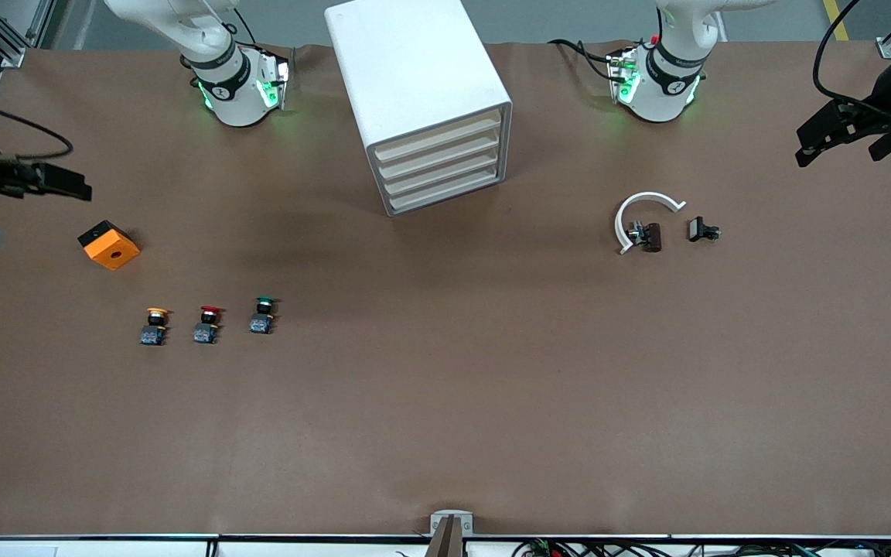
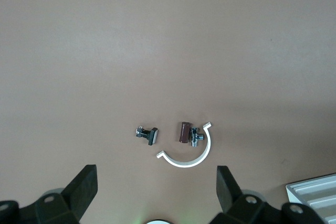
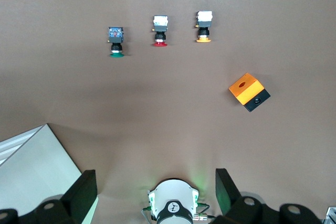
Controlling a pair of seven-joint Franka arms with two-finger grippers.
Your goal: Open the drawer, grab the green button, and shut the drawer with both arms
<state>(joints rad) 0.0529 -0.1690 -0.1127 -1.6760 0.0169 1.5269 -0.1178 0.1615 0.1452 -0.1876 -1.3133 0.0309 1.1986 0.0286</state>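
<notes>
The white four-drawer cabinet [image 1: 422,93] stands between the arm bases. All drawers are shut, including the third one from the top [image 1: 443,176]. The green-capped button [image 1: 262,316] stands on the table beside a red-capped [image 1: 208,323] and a yellow-capped one [image 1: 155,326]. It also shows in the right wrist view [image 3: 116,40]. My right gripper [image 1: 78,186] hangs open and empty over the right arm's end of the table, with wide-apart fingers in its wrist view [image 3: 156,182]. My left gripper [image 1: 805,143] hangs open and empty over the left arm's end [image 2: 156,187].
An orange box with a black base [image 1: 109,244] lies near the right gripper. A white C-shaped ring [image 1: 646,203], a brown part [image 1: 653,237] and a small black part [image 1: 699,230] lie toward the left arm's end. A cabinet corner [image 2: 315,192] shows in the left wrist view.
</notes>
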